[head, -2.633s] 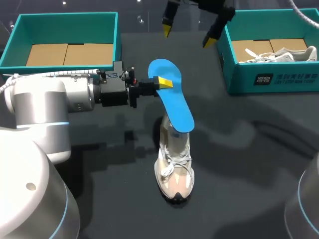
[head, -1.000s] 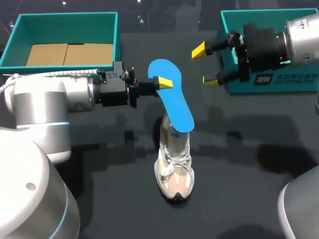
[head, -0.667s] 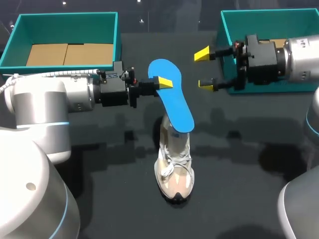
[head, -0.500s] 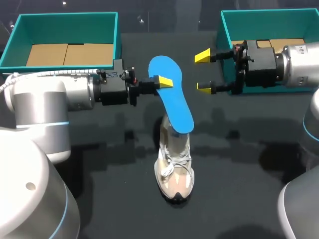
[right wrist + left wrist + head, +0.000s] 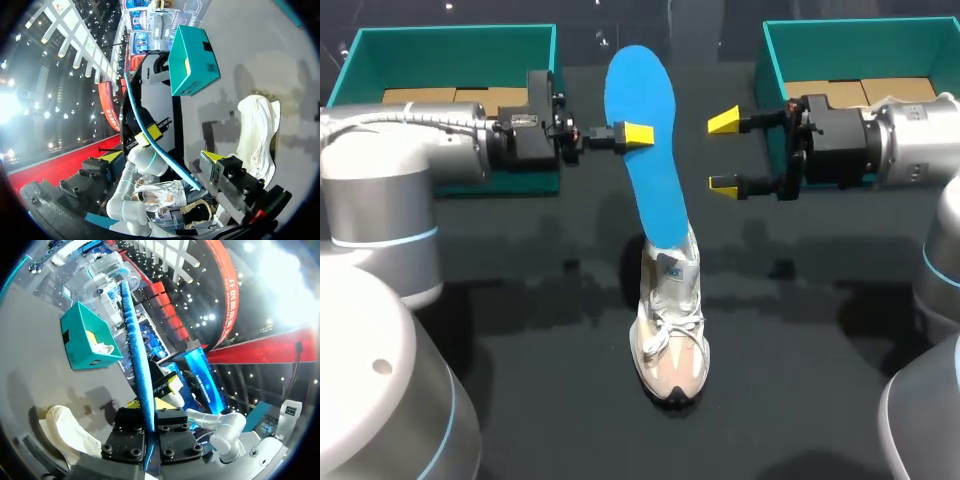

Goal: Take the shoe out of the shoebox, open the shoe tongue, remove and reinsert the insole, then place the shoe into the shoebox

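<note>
A blue insole (image 5: 650, 150) stands steeply tilted above the white and beige shoe (image 5: 670, 325), which sits upright mid-table. The insole's lower end is in the air, clear of the shoe's opening. My left gripper (image 5: 638, 133) is shut on the insole's left edge near its raised end. In the left wrist view the insole (image 5: 136, 355) runs edge-on out from between the fingers of the gripper (image 5: 148, 407). My right gripper (image 5: 725, 153) is open, just right of the insole and apart from it. The right wrist view shows the insole (image 5: 150, 137) ahead of that open gripper (image 5: 162, 157).
A teal shoebox (image 5: 450, 45) with a cardboard floor stands at the back left, behind my left arm. A second teal shoebox (image 5: 850, 40) stands at the back right, with another white shoe (image 5: 942, 100) partly hidden by my right arm.
My left arm has lifted the insole up and back, tilting it steeper over the shoe. My right gripper, still open, has come in from the right box and turned level beside the insole.
</note>
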Controlling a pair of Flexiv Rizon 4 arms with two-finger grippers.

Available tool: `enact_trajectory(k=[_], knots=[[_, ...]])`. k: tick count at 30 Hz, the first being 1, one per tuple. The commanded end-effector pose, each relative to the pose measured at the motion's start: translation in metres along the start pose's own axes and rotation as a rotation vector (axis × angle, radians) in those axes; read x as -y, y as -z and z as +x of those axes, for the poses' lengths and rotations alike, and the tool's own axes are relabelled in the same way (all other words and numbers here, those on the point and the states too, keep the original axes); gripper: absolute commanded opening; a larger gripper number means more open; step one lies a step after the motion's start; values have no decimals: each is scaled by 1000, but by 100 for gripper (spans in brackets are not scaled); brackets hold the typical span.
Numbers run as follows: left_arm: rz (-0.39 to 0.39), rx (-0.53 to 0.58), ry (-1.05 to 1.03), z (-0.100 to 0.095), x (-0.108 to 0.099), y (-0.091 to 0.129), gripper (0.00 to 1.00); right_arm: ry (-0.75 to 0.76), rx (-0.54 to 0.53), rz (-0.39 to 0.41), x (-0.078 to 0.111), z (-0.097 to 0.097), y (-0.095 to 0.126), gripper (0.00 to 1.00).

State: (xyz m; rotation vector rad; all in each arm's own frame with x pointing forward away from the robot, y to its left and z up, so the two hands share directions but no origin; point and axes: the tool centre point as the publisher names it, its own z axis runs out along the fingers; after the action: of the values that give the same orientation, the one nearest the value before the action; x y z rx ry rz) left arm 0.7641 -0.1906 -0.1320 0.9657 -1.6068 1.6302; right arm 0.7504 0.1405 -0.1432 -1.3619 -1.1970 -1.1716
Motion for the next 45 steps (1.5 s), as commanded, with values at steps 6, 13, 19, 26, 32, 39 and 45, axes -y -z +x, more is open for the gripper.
enact_trajectory(k=[6,13,19,26,32,39,45], knots=[[-103,52,-481,15,20,7,0,-20,-12,13,-3,-3,-1,100],[-219,52,-744,19,34,9,0,-20,-12,13,-3,-3,-1,100],[-264,47,-894,17,37,12,0,-20,-12,13,-3,-3,-1,100],[-264,47,-894,17,37,12,0,-20,-12,13,-3,-3,-1,100],[-264,47,-894,17,37,12,0,-20,-12,13,-3,-3,-1,100],[-248,60,-1076,19,40,15,0,-20,-12,13,-3,-3,-1,100],[-277,86,-1295,19,43,12,0,-20,-12,13,-3,-3,-1,100]])
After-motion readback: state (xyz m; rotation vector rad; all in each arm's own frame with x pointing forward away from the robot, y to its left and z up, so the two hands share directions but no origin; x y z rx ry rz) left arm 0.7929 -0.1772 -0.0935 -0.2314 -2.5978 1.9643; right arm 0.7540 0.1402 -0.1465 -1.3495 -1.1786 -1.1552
